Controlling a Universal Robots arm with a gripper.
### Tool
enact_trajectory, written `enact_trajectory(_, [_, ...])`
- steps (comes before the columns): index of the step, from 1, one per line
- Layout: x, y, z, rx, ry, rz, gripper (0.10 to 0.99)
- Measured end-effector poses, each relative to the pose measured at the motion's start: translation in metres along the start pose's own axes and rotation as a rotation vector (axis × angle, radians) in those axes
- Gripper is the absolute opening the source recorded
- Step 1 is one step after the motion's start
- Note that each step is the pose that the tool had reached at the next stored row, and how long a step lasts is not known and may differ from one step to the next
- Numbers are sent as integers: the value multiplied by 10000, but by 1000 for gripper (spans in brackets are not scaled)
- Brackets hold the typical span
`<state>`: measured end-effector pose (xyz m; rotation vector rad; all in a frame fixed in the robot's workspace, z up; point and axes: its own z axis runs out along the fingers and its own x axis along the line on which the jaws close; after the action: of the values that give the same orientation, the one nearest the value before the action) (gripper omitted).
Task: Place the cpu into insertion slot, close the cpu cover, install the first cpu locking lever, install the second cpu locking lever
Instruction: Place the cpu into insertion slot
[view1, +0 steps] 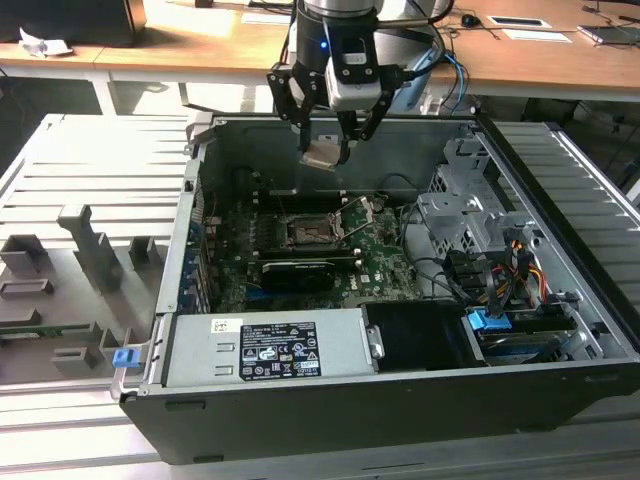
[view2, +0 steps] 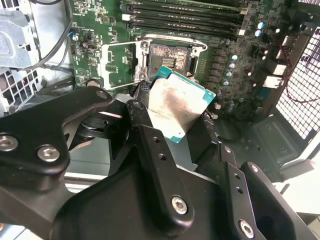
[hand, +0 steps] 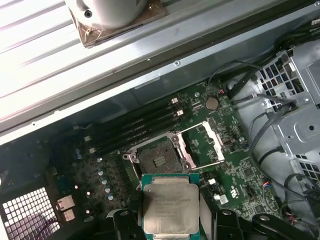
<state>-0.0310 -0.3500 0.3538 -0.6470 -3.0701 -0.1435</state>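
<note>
The cpu (view1: 322, 155) is being gripped by two opposite edges in the pincer (view1: 327, 140), whose fingers are being pressed together on it. Judging by this hold, the metal top and the contact side are being spared any touch. The chip is being held in the air well above the insertion slot (view1: 305, 232), about level with the upper rim of the computer case (view1: 560, 200), and it is touching nothing on the motherboard (view1: 385, 265). In the exterior view it is appearing slightly tilted rather than level with the insertion slot.

In the first wrist view the cpu (hand: 170, 210) is being shown with its metal top toward the camera and the insertion slot (hand: 157, 159) lying bare beyond it. The cpu cover (view1: 358, 215) is standing swung open just beside the insertion slot, on the exterior view's right of it. The dark square is thus exposed, presumably so that the chip can be received. In the second wrist view the cpu cover (view2: 120, 65) is likewise lying clear of the insertion slot (view2: 170, 55). No step of the task is yet showing as done.
</note>
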Motion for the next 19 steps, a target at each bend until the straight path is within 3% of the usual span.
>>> enact_trajectory(11, [-2,-9,104,-8,-42,510,541])
enact_trajectory(19, [-3,-16,176,-39,-176,2011,541])
